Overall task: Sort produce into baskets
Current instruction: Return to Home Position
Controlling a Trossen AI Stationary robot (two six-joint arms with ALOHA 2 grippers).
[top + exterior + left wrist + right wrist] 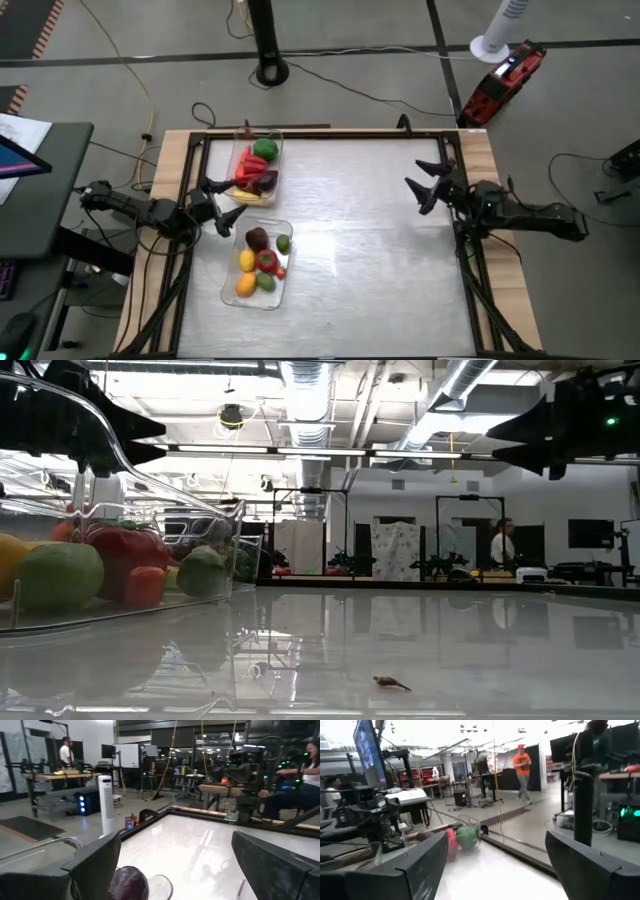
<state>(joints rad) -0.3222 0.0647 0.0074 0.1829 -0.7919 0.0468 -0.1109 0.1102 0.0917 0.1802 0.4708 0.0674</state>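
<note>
Two clear trays stand at the table's left: the far tray [276, 150] holds green, red, dark purple and yellow produce [258, 168]. The near tray [284, 228] holds dark purple, green, yellow, red and orange produce [260, 262], which also shows in the low view [110, 565]. My left gripper [222, 205] is open and empty, above the gap between the trays at their left side. In its wrist view [175, 865] a dark purple fruit [129, 882] lies just ahead. My right gripper [422, 185] is open and empty, raised at the table's right side, and faces the far tray [470, 827].
The table top [370, 240] between the trays and my right gripper is bare and shiny. A small brown scrap [392, 682] lies on it near the low camera. People stand and sit in the room beyond the table [522, 772].
</note>
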